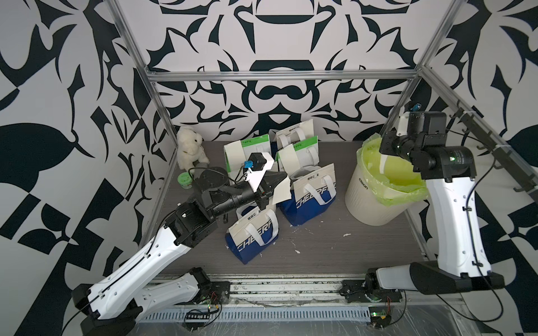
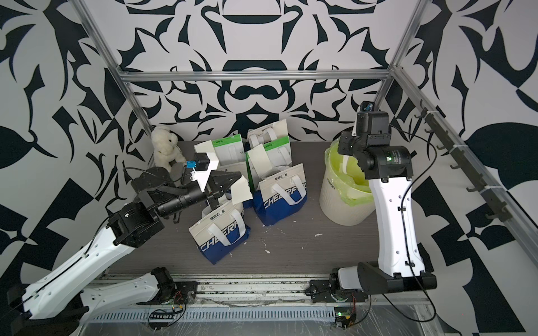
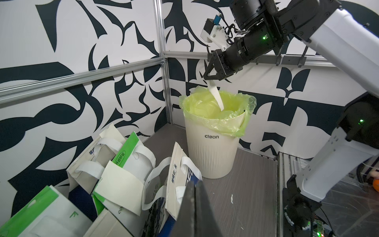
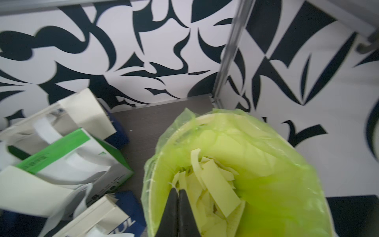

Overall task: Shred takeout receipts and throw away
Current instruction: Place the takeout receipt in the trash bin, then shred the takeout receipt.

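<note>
My right end effector (image 3: 207, 77) is pinching a cream paper strip (image 3: 216, 96) over the green-lined white bin (image 3: 211, 147); my left end effector (image 1: 282, 176) is pinching a cream paper receipt (image 1: 281, 193).

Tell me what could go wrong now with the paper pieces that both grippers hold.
The right gripper holds a paper strip over the waste bin, near its rim; released, it might catch on the green liner or fall outside.
The left gripper holds a receipt piece above the blue-and-white bags; slipping, it may drop into one.

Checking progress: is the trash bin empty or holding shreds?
Holding shreds: paper strips lie piled inside the green-lined bin; the right gripper holds another strip over it.
</note>
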